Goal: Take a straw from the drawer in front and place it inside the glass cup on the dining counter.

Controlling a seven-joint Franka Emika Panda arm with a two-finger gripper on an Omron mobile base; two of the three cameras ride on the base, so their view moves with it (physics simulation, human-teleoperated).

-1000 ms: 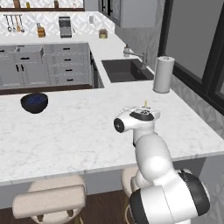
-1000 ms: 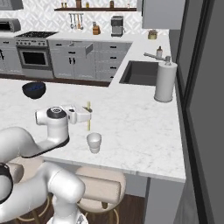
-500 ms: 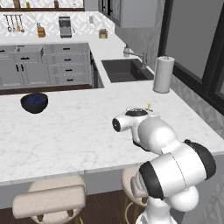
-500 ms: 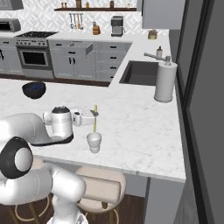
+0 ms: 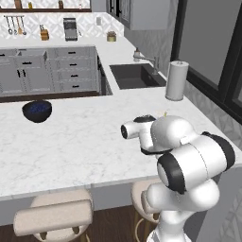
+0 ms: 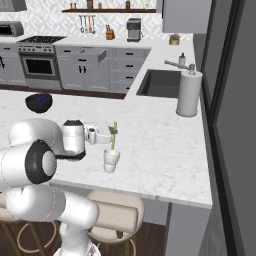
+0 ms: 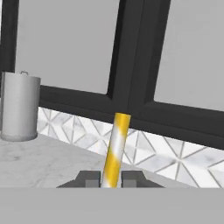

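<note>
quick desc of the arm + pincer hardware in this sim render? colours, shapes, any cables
Glossy white arm of rounded, bulbous link shells with dark grey to black bands at the joints. The wrist ends in a white block carrying the pincer; its two small finger tips are dark grey and blocky. No cables visible.

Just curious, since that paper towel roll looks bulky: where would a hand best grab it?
Probably around the middle of the paper towel roll, coming in level from the open counter side. It stands upright as a tall, smooth cylinder, though it may be too wide for this hand.
</note>
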